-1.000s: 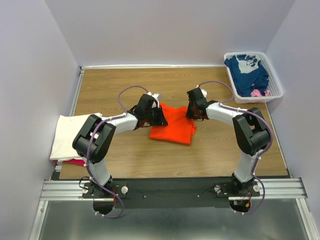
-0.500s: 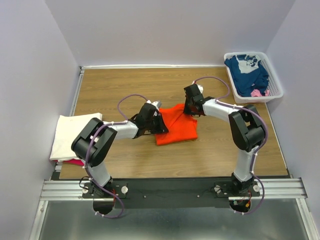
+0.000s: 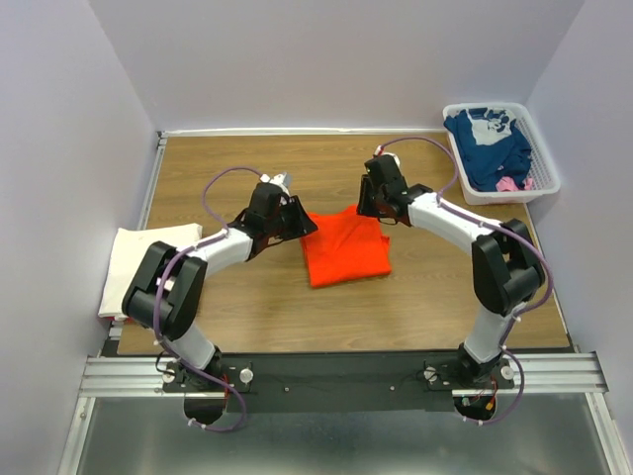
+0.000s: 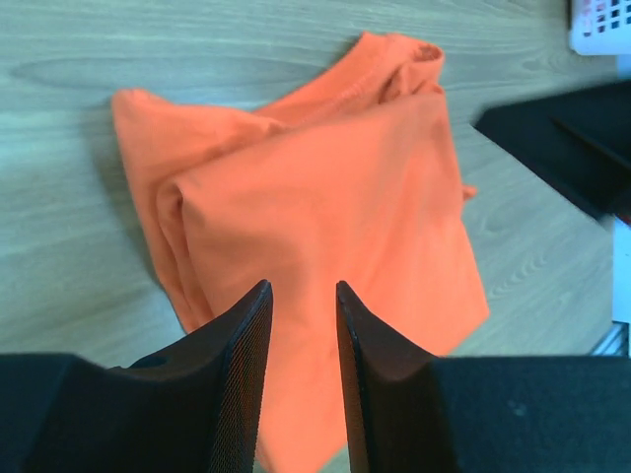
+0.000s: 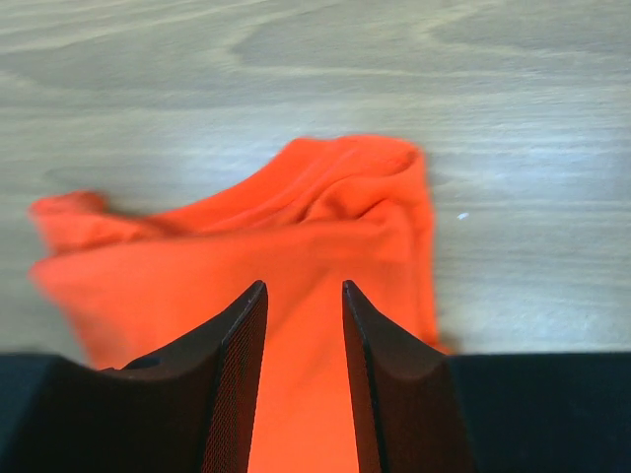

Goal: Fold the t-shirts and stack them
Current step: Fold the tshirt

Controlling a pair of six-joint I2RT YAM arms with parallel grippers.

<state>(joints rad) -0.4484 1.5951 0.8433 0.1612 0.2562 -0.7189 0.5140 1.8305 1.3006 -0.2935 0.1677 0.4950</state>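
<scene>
The orange t-shirt (image 3: 344, 247) lies folded in the middle of the table, also seen as orange t-shirt (image 4: 335, 197) and orange t-shirt (image 5: 296, 227) in the wrist views. My left gripper (image 3: 305, 225) hovers at its back left corner, open (image 4: 301, 288), nothing between the fingers. My right gripper (image 3: 367, 206) is at the back right corner, also open (image 5: 304, 286) and apart from the cloth. A cream-white t-shirt (image 3: 138, 259) lies folded at the left edge. A navy t-shirt (image 3: 485, 143) fills the basket, a bit of pink cloth (image 3: 509, 184) beside it.
The white slotted basket (image 3: 546, 168) stands at the back right corner. Walls close in on the left, back and right. The arm bases sit on a metal rail (image 3: 336, 374) along the near edge. Bare wood shows behind and in front of the orange shirt.
Both grippers have opened and let go of the orange shirt, which now lies folded. The left gripper drew back to the left; the right one moved slightly toward the back.
</scene>
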